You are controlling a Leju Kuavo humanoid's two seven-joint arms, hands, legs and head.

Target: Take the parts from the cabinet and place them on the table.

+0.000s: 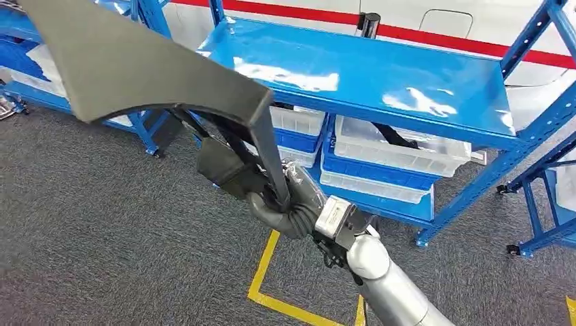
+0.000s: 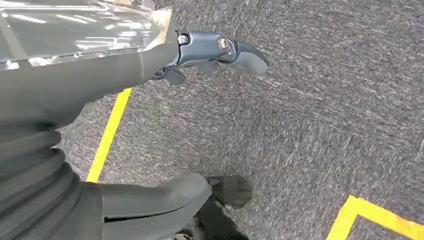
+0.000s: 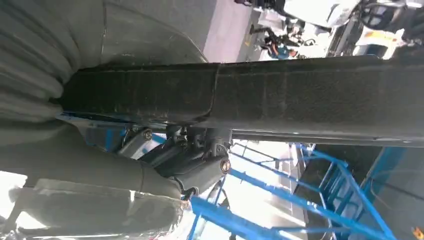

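the blue rack (image 1: 353, 75) and grey carpet (image 1: 102, 231) were viewed downward from the head. the carpet (image 2: 300, 125) was faced closely from the left wrist; the rack (image 3: 300, 200) was shared by the close right wrist view.

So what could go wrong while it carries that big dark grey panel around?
The right hand grips the large dark grey curved panel at one narrow end, so the long overhang could twist or slip from its hold. The panel also sits close to the blue metal shelf rack and might knock it. It hides part of the head view.
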